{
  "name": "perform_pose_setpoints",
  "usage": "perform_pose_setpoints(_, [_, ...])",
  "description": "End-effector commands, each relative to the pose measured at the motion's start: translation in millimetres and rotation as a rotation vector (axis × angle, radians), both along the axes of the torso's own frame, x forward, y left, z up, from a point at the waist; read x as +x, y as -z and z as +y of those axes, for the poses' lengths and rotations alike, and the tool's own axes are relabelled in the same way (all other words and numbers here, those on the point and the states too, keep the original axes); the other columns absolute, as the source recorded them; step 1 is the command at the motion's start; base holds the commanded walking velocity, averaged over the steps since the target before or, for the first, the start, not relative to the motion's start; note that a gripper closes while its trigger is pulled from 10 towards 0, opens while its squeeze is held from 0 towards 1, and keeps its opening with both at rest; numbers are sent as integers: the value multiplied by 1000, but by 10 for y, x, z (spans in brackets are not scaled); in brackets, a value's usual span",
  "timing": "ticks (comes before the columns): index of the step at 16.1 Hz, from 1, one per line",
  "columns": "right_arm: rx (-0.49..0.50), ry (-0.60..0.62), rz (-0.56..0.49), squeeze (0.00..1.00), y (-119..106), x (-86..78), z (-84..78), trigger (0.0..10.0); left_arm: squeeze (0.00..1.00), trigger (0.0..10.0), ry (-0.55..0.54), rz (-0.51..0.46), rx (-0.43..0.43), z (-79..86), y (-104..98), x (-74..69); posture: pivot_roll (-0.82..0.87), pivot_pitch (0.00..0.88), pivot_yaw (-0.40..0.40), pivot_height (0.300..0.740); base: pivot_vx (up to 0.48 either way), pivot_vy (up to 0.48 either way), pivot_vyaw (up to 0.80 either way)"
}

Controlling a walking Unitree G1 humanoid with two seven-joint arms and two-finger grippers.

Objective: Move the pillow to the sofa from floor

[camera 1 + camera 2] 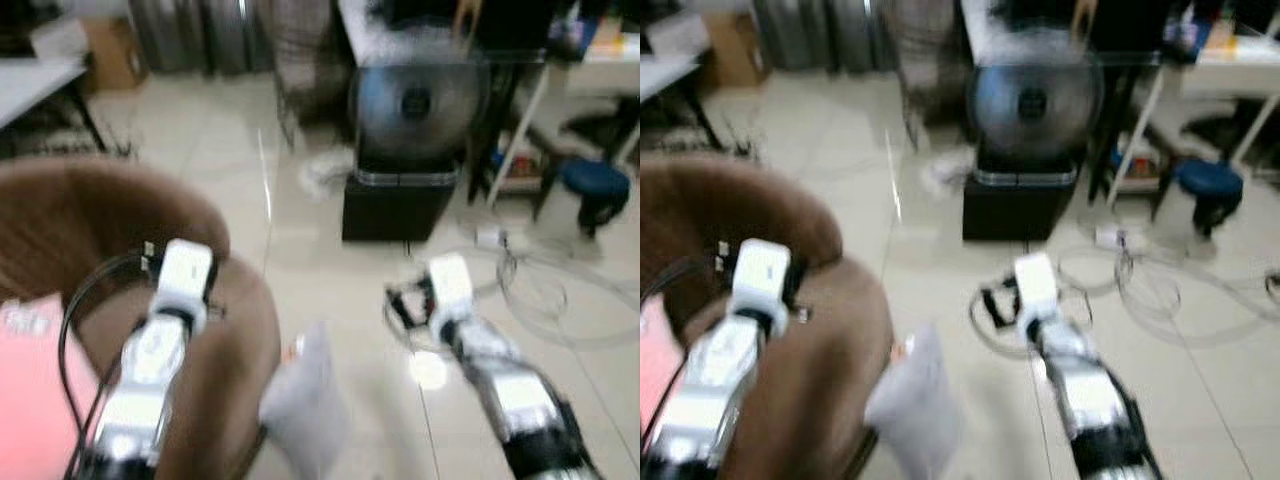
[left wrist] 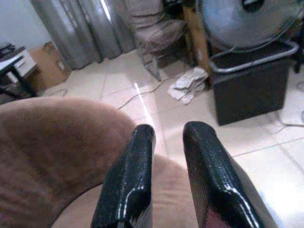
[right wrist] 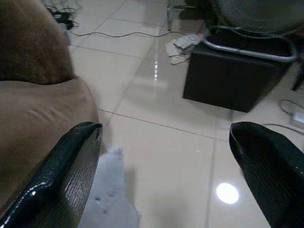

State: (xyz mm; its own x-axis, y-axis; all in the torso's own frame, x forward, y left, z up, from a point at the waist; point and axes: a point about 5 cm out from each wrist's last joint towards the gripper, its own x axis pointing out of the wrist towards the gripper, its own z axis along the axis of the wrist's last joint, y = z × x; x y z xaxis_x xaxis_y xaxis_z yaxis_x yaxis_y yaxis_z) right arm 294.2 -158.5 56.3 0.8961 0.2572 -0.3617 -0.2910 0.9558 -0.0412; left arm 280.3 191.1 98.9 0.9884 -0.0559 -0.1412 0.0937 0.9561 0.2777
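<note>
A pale pillow (image 1: 305, 400) stands on edge on the tiled floor, leaning against the front of the brown sofa (image 1: 90, 220). My right gripper (image 3: 166, 128) hangs open above the floor, just right of the pillow (image 3: 107, 194) and apart from it, with nothing between its fingers. In the head views the right gripper (image 1: 402, 303) is well to the right of the sofa. My left gripper (image 2: 170, 130) hovers over the sofa's seat; its fingers (image 2: 137, 175) stand close together with only a narrow gap and hold nothing.
A big fan (image 1: 415, 100) sits on a black box (image 1: 400, 205) ahead. Cables (image 1: 545, 290) loop on the floor at the right, by a blue stool (image 1: 595, 185). A white cloth (image 1: 325, 170) lies near the box. A pink item (image 1: 30, 380) lies on the sofa.
</note>
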Motion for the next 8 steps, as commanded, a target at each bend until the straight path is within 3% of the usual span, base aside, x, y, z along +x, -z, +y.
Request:
perform_pose_setpoints(1, [4,29,1,0,-9,-5,-74,10000,0,10000,24,4,-4,-66,4,2,34,0,21,740,300,0,0])
perform_pose_setpoints(2, [5,30,1,0,-11,-4,-75,10000,0,10000,25,3,-4,-65,2,3,34,0,21,740,292,0,0])
perform_pose_setpoints(8, [25,83,-16,0,-42,19,-117,10000,0,10000,18,1,-6,-56,7,19,34,0,21,740,0,0,0])
